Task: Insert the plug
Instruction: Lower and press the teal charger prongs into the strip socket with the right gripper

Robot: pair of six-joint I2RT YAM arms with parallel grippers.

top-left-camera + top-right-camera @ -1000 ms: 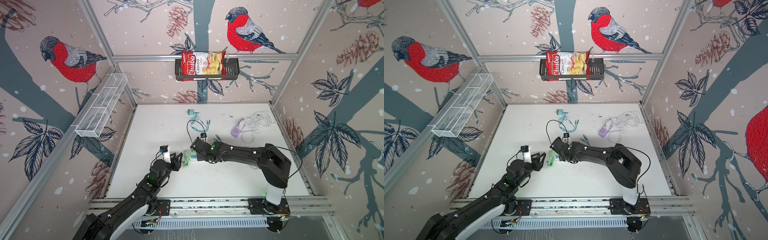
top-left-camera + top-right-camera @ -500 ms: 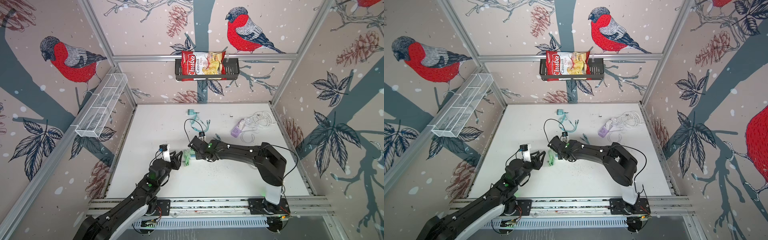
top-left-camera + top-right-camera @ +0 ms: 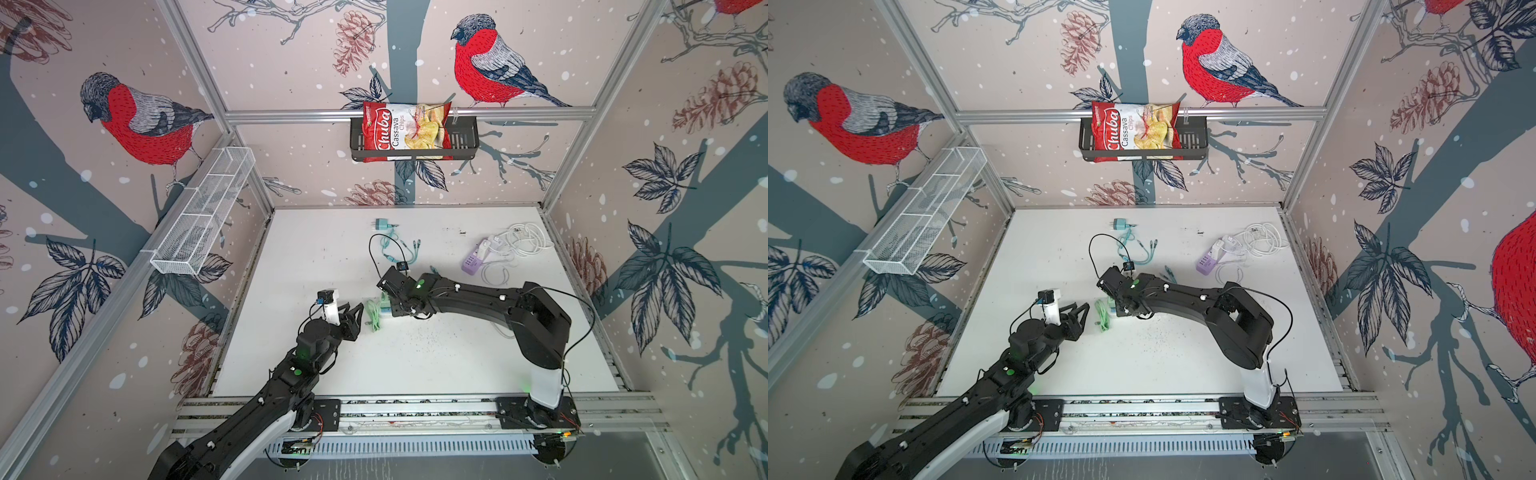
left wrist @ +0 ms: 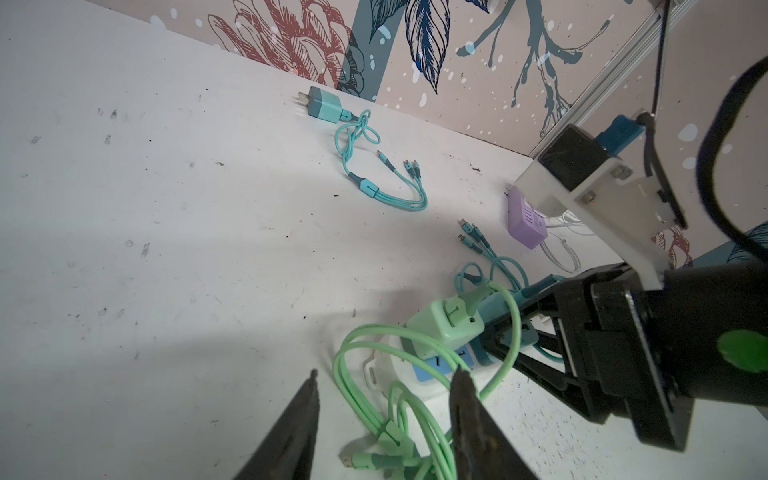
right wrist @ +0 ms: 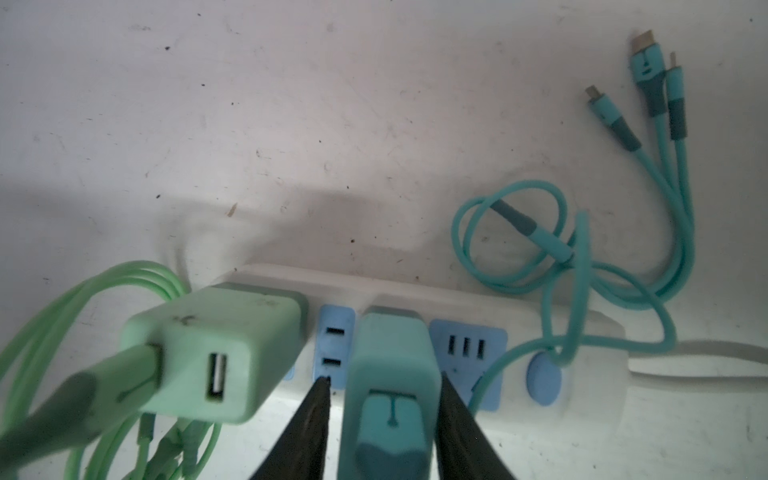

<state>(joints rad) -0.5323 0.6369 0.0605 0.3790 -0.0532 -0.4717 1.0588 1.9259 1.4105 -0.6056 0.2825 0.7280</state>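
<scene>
Teal plug stood upright on the white power strip, base flush against the strip's face, no prongs showing. It sat between two blue socket panels. Its teal cable looped over the strip's far end and onto the table, where the three connector tips lay.

My right gripper straddled the plug, narrow. One finger was right against the plug's side and the other had a sliver of blue socket showing between it and the plug, so I wasn't clamping.

The green charger was in the next socket along, just beside the teal plug, and its green cable was bunched on the table next to the strip.

My left gripper was just left of that green bundle, fingers moderately apart with nothing between them. In both top views it was near the strip, not touching.

Further out, a second teal charger lay near the back wall with its cable. A purple adapter and a white cable coil were at the back right, well apart from the strip.
</scene>
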